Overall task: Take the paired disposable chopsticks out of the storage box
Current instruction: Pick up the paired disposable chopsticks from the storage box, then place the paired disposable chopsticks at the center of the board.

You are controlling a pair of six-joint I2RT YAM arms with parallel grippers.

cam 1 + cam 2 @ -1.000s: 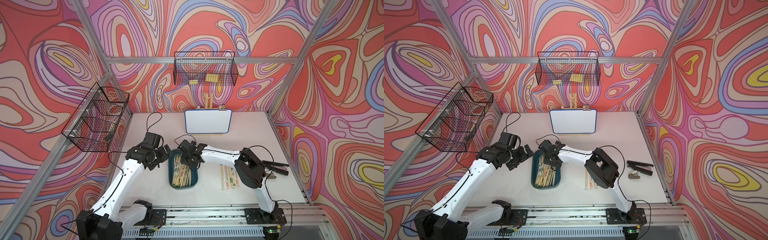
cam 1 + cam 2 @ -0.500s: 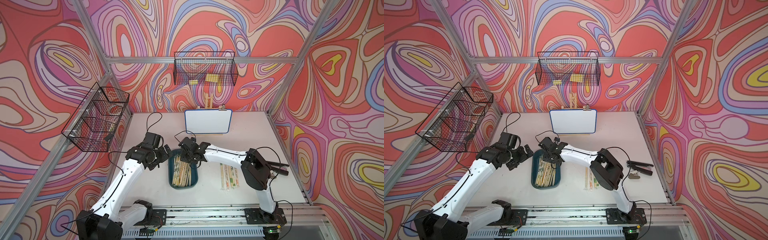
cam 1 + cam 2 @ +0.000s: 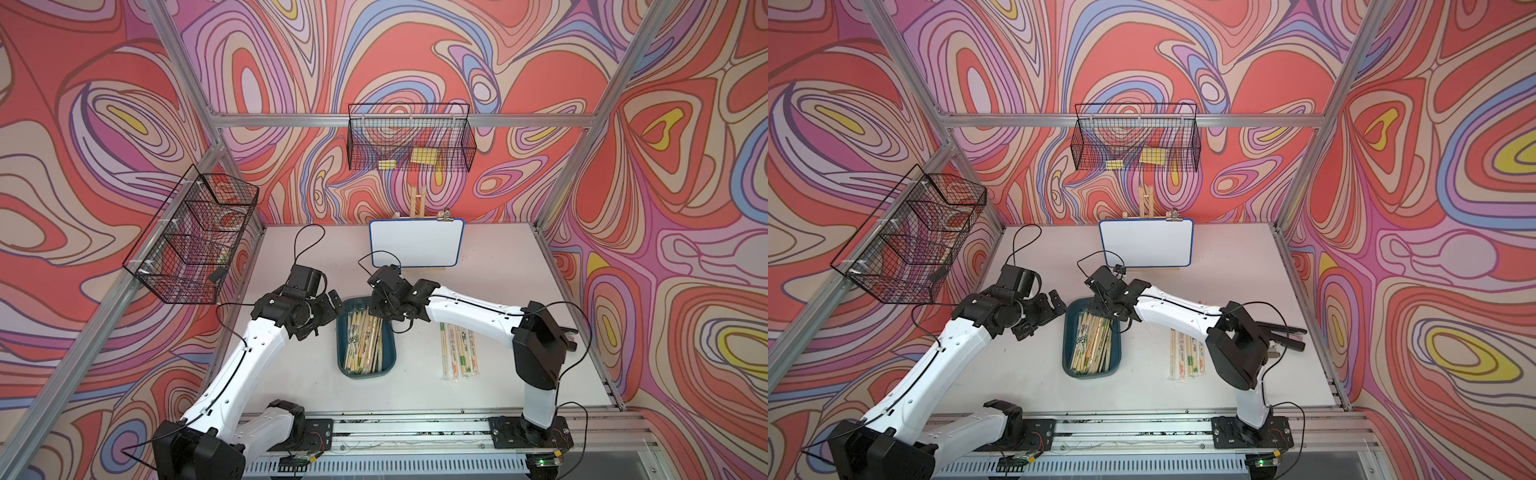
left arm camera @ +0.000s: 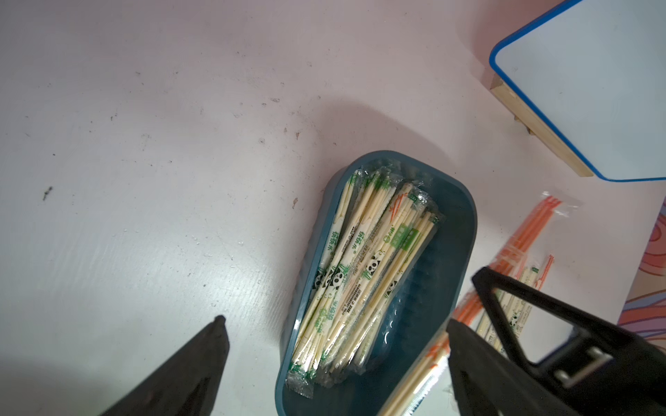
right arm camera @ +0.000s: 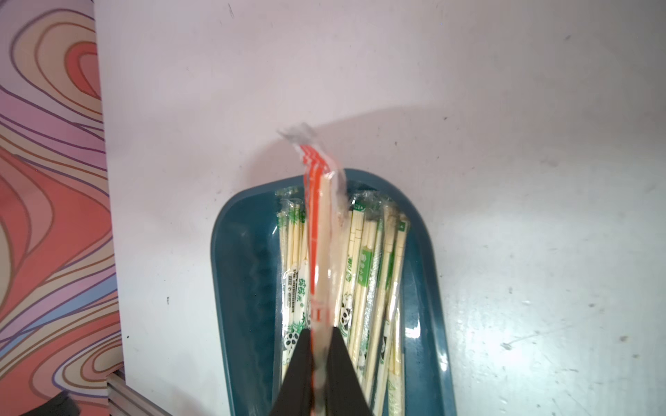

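One teal box [image 3: 390, 353] sits mid-counter [image 3: 291, 386] with a heap of wrapped chopstick pairs [image 3: 363, 340] in it, too overlapped to count properly, maybe a dozen. Roughly five loose pairs [image 3: 458, 349] lie flat just beside the box on the right arm's side. One whiteboard [image 3: 417, 243] stands behind the box, and two wire baskets [image 3: 409, 143] [image 3: 191, 241] hang on the walls. The right pincer [image 5: 320, 335] is clamped on one orange-striped pair [image 5: 317, 234], held up over the heap. The left pincer [image 3: 324, 316] hangs just beside the box, jaws wide apart and empty.
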